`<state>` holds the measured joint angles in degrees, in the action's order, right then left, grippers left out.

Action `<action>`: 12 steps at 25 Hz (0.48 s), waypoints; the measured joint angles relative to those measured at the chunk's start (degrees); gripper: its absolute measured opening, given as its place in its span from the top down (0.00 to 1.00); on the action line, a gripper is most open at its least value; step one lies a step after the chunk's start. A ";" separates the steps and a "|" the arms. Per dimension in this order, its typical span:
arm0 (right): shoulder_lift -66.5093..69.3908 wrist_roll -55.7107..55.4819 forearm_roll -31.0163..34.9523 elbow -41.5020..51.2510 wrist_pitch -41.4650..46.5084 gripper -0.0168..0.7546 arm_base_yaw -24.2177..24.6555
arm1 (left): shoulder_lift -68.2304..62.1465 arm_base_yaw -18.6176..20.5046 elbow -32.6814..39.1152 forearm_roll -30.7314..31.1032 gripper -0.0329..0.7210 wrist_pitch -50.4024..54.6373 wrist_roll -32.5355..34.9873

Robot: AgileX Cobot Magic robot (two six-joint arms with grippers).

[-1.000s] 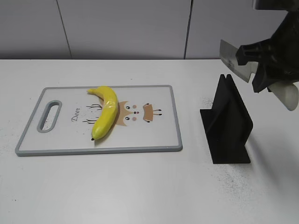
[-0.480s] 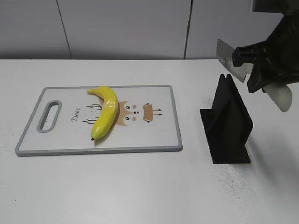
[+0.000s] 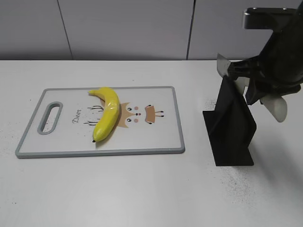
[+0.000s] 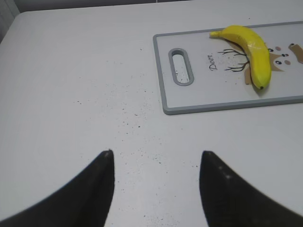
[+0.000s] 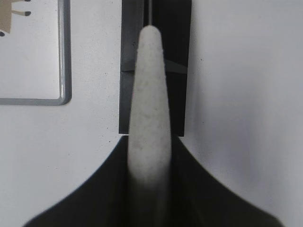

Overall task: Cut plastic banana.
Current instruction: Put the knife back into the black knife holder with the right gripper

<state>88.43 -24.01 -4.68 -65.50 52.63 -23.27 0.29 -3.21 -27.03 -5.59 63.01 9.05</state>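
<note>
The plastic banana [image 3: 106, 116] lay on the cutting board [image 3: 156, 137], across the printed deer figure left of the board's centre, its dark tip toward the board's near edge and its stem end toward the far edge. The board's handle slot [image 3: 49, 118] lay at the end away from the black knife stand [image 3: 230, 130], which stood on the white table [image 3: 142, 189] to the right of the board, apart from it.

The right gripper [image 5: 149, 156] was closed on the pale handle of a knife [image 3: 226, 66], holding it directly above the stand, with the blade at the stand's top edge.

The left gripper [image 4: 156, 161] hovered over bare table beyond the board's handle end, its fingers spread apart and holding nothing.
</note>
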 joint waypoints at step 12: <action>0.76 0.00 1.06 3.23 -0.60 0.77 0.00 | 0.00 0.00 0.05 0.00 0.25 -0.25 0.00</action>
<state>89.19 -24.01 -3.62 -62.27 52.03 -23.27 0.29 -3.21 -26.98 -5.59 62.76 9.05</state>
